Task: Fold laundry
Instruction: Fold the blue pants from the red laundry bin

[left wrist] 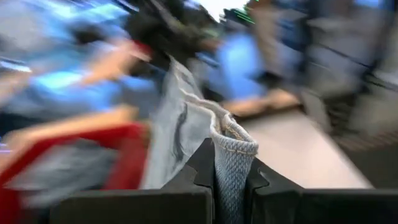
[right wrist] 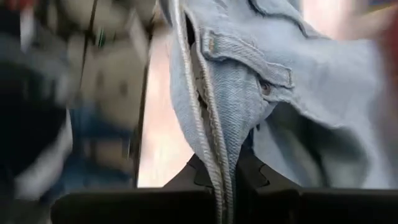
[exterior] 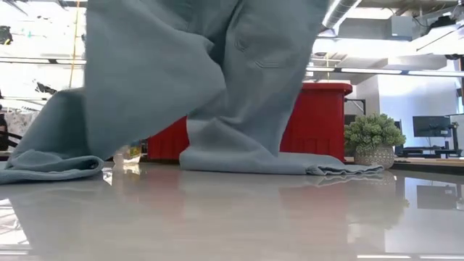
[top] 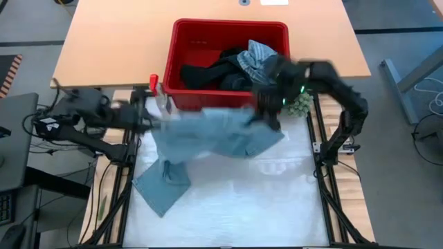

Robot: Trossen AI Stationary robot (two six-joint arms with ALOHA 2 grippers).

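A light blue denim garment point(top: 208, 135) hangs spread between my two grippers in front of the red basket point(top: 228, 26). My left gripper point(top: 147, 114) is shut on its left upper end and my right gripper point(top: 266, 111) on its right upper end. One lower end point(top: 163, 187) lies on the white table top, and another part point(exterior: 275, 161) rests there further right. Dark and grey-blue striped laundry point(top: 239, 66) lies piled in the basket. My left gripper pinches a thick stitched edge of the garment point(left wrist: 233, 152) between its two fingers, coming in about level from the table's left; the cloth runs away from it toward the other arm. My right gripper pinches the waistband edge point(right wrist: 217, 149) beside a belt loop between its two fingers, slanting down from the right. The cloth hangs below both, with its lower ends on the table.
The red basket stands at the table's far edge, just behind the held cloth. A small green potted plant point(top: 301, 104) sits to the right of the basket, by my right arm. The white table top point(top: 277, 200) lies bare toward the near right.
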